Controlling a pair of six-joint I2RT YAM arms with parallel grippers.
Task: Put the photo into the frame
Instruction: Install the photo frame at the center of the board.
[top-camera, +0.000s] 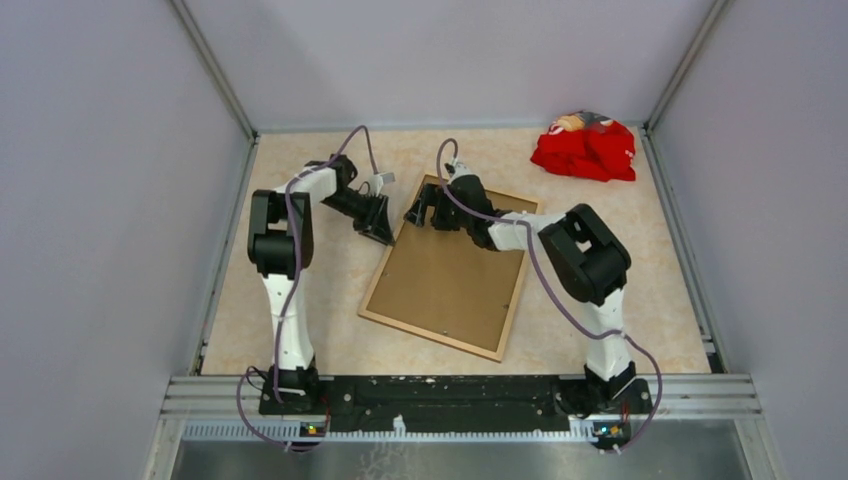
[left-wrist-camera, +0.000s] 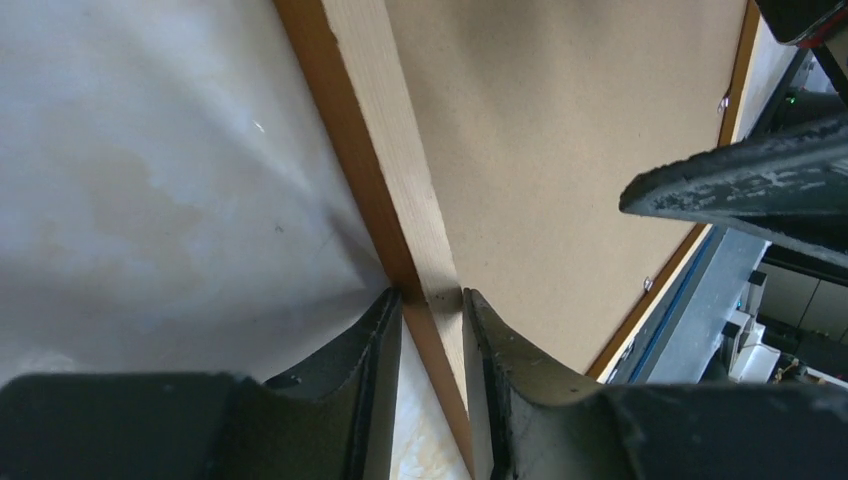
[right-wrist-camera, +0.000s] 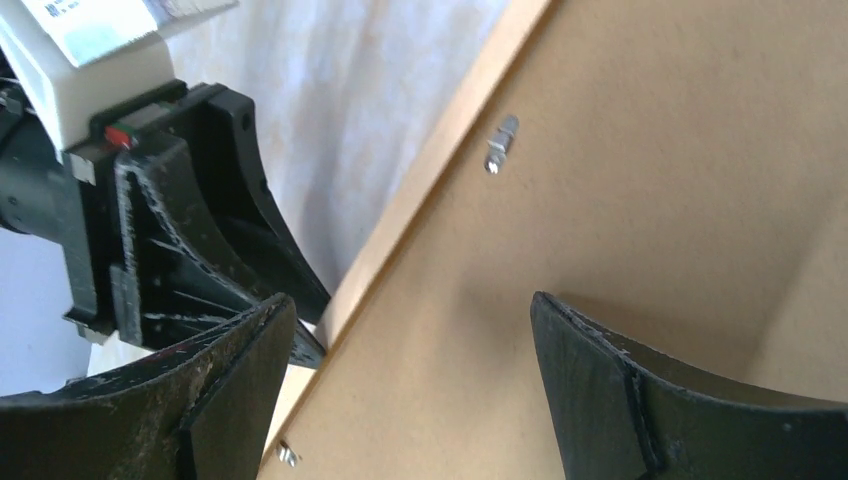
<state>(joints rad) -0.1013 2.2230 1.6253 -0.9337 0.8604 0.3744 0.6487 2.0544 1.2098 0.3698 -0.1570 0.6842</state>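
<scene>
The frame (top-camera: 430, 336) lies face down on the table, its paler wood back up, with the brown backing board (top-camera: 450, 280) set inside it. The photo is hidden. My left gripper (top-camera: 383, 235) is shut on the frame's left rail; in the left wrist view the rail (left-wrist-camera: 380, 130) runs between the fingers at my left gripper (left-wrist-camera: 432, 300). My right gripper (top-camera: 425, 212) is open and empty, just above the board's far left corner; in the right wrist view my right gripper (right-wrist-camera: 410, 320) straddles bare board (right-wrist-camera: 620, 180) beside the rail (right-wrist-camera: 440, 160).
A crumpled red cloth (top-camera: 585, 147) lies at the back right. Small metal tabs (right-wrist-camera: 500, 143) stick out along the frame's inner edge. My left gripper (right-wrist-camera: 200, 230) stands close to the right one. Grey walls enclose the table on three sides.
</scene>
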